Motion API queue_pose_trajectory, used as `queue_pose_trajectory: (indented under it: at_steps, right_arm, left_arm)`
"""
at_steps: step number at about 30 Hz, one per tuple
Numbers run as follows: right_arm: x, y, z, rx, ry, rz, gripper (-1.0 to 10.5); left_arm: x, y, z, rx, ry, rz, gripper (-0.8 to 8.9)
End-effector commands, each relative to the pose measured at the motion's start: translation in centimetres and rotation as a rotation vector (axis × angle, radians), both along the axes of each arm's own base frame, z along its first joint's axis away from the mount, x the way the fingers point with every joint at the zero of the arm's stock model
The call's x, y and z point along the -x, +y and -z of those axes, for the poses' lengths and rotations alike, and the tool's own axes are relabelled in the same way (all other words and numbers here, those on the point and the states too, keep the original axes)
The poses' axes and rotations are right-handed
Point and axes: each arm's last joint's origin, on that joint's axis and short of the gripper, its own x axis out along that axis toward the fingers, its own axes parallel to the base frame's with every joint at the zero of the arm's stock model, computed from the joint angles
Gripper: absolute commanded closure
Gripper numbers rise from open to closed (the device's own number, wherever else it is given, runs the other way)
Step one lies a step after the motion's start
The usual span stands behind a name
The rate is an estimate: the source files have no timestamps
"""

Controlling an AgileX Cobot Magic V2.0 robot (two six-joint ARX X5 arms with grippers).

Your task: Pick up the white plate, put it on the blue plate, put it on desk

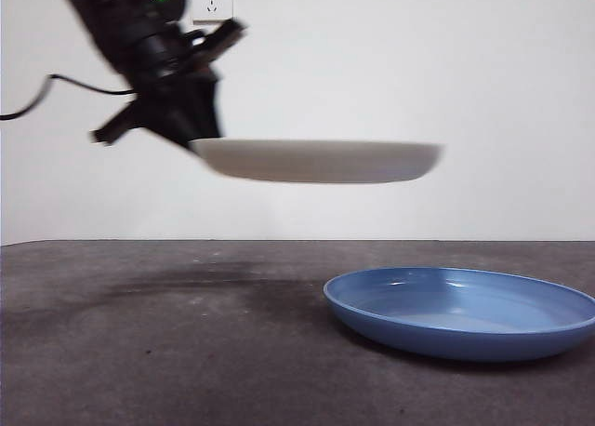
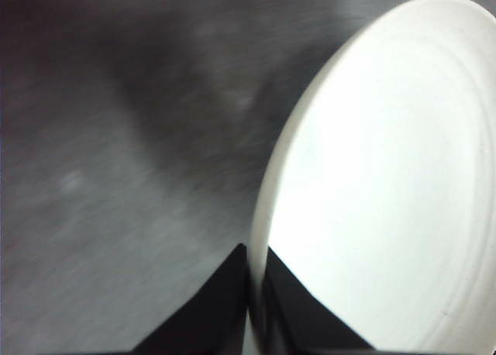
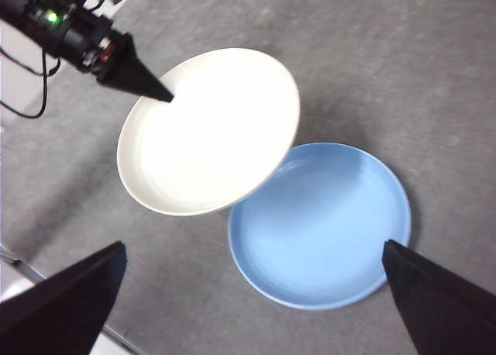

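One left gripper pinches the white plate (level, airborne) above the blue plate; right gripper gapes.

You see the white plate glaring overexposed, motion blur smearing the desk, a soft shadow beneath.

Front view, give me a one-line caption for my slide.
Left gripper holds the white plate by its rim, level in the air, above the desk beside the blue plate.
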Motion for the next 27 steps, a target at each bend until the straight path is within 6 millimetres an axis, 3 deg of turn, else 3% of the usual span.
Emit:
queue_pose_trajectory:
  at_steps: [1, 9, 14, 18, 27]
  right_arm:
    - [0.9, -0.2, -0.9, 0.027, -0.042, 0.003, 3.1]
    - [2.8, -0.4, -1.2, 0.022, -0.077, 0.011, 3.1]
    - [3.0, -0.4, -1.2, 0.021, -0.082, 0.011, 3.1]
    - [3.0, -0.4, -1.2, 0.021, -0.08, 0.011, 3.1]
    - [3.0, -0.4, -1.2, 0.021, -0.079, 0.009, 3.1]
  left_arm:
    - [-1.0, -2.4, 0.6, 0.004, 0.033, 0.026, 8.04]
    - [-2.8, -8.7, 2.2, -0.018, 0.065, 0.13, 8.04]
    - [-3.6, -11.3, 3.4, -0.054, 0.079, 0.167, 8.04]
    - [-4.1, -12.4, 4.7, -0.074, 0.106, 0.188, 8.04]
    - [-4.3, -12.8, 6.9, -0.124, 0.147, 0.192, 8.04]
